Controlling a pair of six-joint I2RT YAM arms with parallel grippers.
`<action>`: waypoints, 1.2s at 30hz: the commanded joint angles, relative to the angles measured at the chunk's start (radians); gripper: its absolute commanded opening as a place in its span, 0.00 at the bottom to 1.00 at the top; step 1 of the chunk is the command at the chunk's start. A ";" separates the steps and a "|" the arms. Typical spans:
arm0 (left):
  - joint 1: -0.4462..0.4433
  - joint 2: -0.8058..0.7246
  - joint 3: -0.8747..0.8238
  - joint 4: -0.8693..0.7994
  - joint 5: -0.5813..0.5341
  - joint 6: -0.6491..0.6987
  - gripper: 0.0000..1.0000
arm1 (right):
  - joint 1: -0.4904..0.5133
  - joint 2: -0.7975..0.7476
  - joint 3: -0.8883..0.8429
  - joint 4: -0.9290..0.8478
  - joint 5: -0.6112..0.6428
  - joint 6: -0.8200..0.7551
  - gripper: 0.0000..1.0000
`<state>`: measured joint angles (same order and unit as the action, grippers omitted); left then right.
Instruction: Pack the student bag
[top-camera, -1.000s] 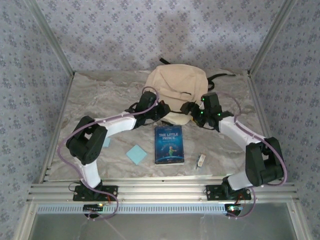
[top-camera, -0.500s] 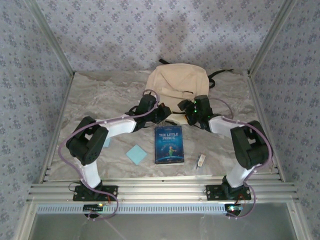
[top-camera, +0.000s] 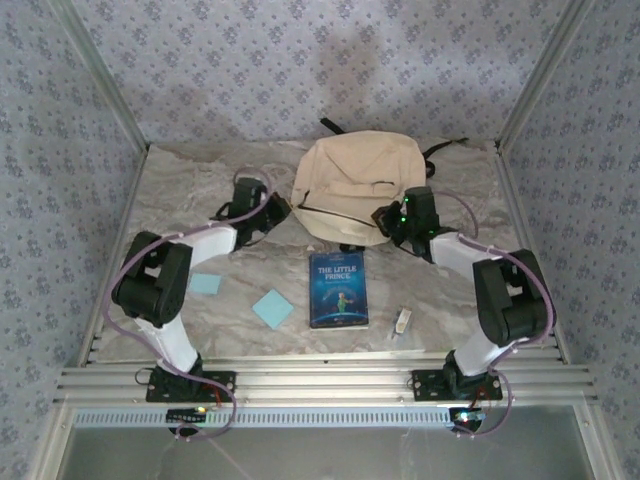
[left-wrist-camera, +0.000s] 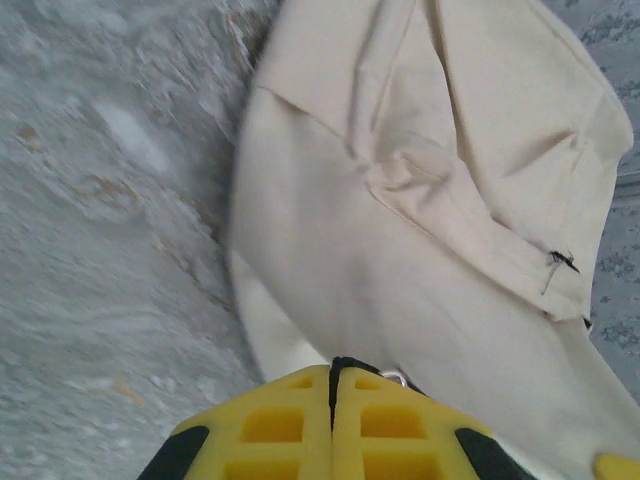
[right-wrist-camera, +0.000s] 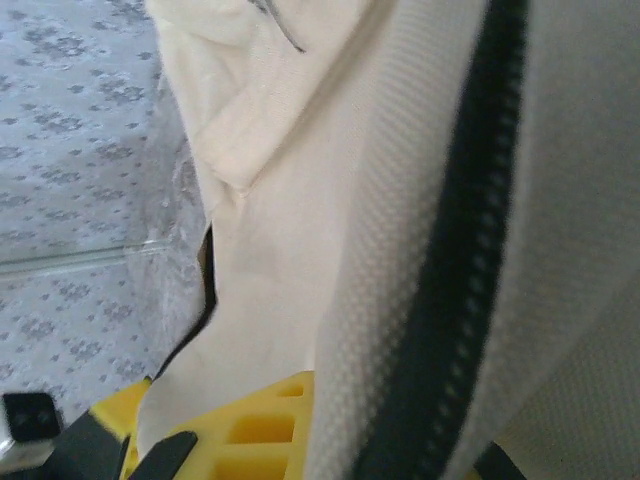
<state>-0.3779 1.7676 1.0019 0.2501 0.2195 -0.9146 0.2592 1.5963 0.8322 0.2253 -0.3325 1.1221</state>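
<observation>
Student bag (top-camera: 355, 175) flat, straps (top-camera: 443, 150) trailing toward far wall (top-camera: 300, 60)

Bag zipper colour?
Black zipper on the cream bag; right wrist view shows it best.

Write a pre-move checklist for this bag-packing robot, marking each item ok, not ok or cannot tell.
1. Student bag lies on the table: ok.
2. Left end effector shut at the bag's edge: ok.
3. Right end effector gripping beside the zipper: cannot tell; fabric drapes over it.
4. Bag opening wide enough for the book: cannot tell.
5. Book flat, free of both arms: ok.
6. Everything packed: not ok; book and blue note lie outside.
</observation>
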 joint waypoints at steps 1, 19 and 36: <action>0.053 0.024 0.045 -0.014 -0.102 0.074 0.00 | -0.056 -0.013 0.024 -0.158 -0.042 -0.164 0.00; -0.241 -0.311 -0.113 -0.004 -0.056 -0.001 0.00 | -0.138 0.410 0.624 -0.409 -0.104 -0.506 0.24; -0.296 0.120 0.238 0.084 0.084 -0.058 0.00 | -0.023 -0.021 0.201 -0.314 -0.082 -0.193 0.85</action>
<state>-0.6682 1.8889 1.2011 0.2909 0.2741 -0.9623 0.1963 1.5883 1.0912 -0.1535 -0.4080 0.8055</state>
